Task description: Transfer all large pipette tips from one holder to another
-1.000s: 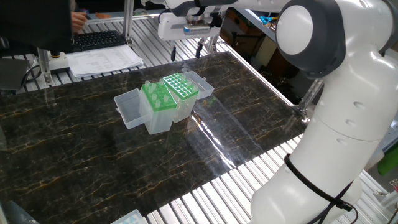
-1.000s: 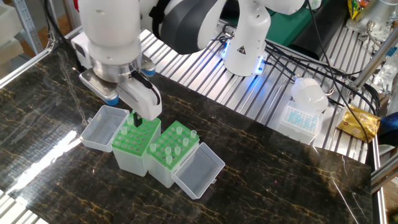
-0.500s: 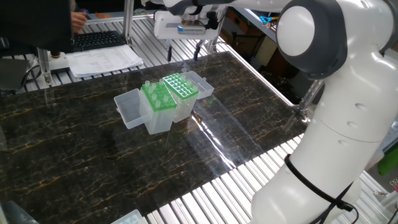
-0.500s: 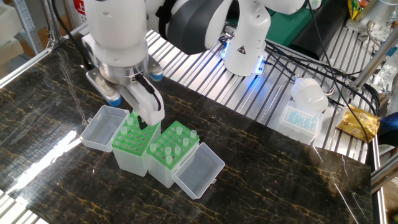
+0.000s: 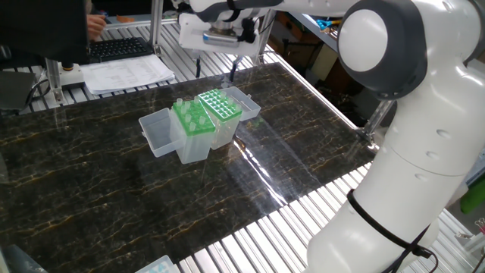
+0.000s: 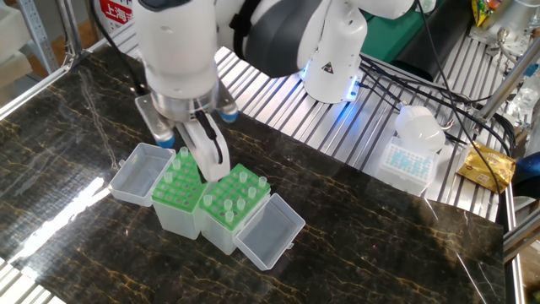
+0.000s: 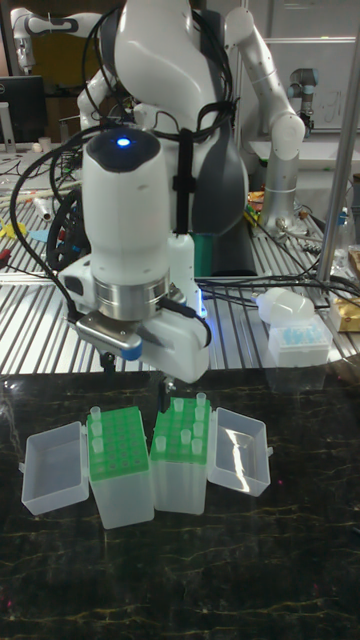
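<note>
In one fixed view: gripper [image 5: 215, 73] up high above the far side of two boxes, fingers spread apart, nothing held. Large pipette tips [image 5: 188, 114] standing in the green racks.

In the other fixed view: gripper [image 6: 209, 157] high above the gap between the left box [image 6: 175, 196] and right box [image 6: 230, 213]. Lids [image 6: 271, 230] flipped open.

In the tall fixed view: most tips [image 7: 194, 418] in the right box, three on the left box.

Keyboard [image 5: 121, 48] and paper stack [image 5: 129, 73] beyond the fingers; blue-tip box [image 6: 410, 160], yellow packet [image 6: 488, 165] well off sideways.
</note>
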`<state>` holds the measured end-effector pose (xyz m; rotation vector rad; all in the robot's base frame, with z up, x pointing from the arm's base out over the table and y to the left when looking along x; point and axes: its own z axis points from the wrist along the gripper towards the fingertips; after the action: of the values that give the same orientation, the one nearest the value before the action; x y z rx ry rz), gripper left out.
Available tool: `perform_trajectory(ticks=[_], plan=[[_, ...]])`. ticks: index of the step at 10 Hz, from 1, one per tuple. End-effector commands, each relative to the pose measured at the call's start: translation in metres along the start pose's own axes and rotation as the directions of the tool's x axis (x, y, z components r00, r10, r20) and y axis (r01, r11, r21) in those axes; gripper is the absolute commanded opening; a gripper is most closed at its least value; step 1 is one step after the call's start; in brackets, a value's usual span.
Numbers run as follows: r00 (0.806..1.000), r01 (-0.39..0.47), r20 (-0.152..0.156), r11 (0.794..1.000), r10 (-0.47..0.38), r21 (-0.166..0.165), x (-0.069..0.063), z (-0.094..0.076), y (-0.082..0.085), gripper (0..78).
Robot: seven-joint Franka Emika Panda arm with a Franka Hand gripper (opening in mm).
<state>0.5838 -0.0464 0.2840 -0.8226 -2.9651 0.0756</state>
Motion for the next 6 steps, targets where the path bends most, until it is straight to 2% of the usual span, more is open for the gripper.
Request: perform_trajectory(ticks=[1,2,3,6], plan=[[0.995,-0.095,-0.004,0.995,0.095,-0.014,0.007,0.009,0.007,77.5],[0.995,-0.095,-0.004,0.995,0.095,-0.014,0.007,0.009,0.007,77.5],[0.991,-0.131,-0.004,0.991,0.131,-0.022,0.007,0.014,0.011,77.5],[0.982,-0.189,0.012,0.981,0.190,-0.034,0.006,0.027,0.017,77.5]])
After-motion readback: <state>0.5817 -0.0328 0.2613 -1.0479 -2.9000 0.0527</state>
